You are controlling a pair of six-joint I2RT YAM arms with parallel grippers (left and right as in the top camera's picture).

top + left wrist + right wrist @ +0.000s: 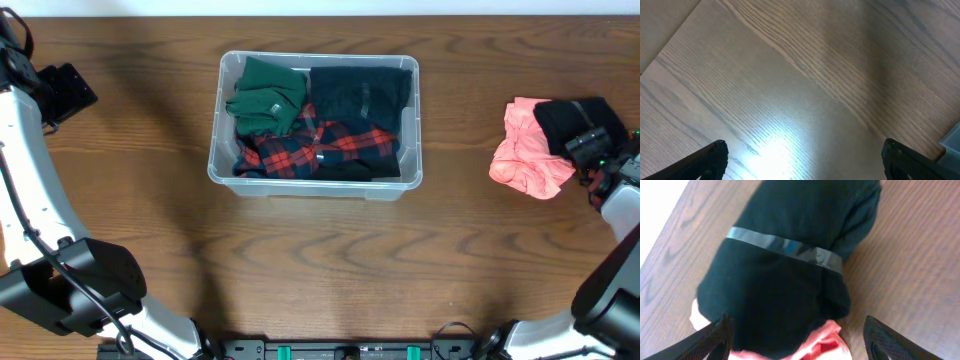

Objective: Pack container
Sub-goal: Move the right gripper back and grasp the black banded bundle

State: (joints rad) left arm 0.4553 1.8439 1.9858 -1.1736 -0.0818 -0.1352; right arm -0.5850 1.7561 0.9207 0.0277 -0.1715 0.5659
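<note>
left pincer (804,150) and right pincer (797,325) wide open, empty, right over black garment (785,255)

Clothes (320,130) in container (315,188), mid-table (320,270), two overlapping garments (545,145) well to its right

Near the table's (320,260) right edge, the crumpled pink cloth (520,160) lies partly hidden beneath the black banded fabric bundle (562,118); the right wrist view's bottom edge crops the cloth.

Bright, even lighting. Soft shadows cross the table (320,265). Left wrist view shows glare; right wrist view is slightly blurred.
</note>
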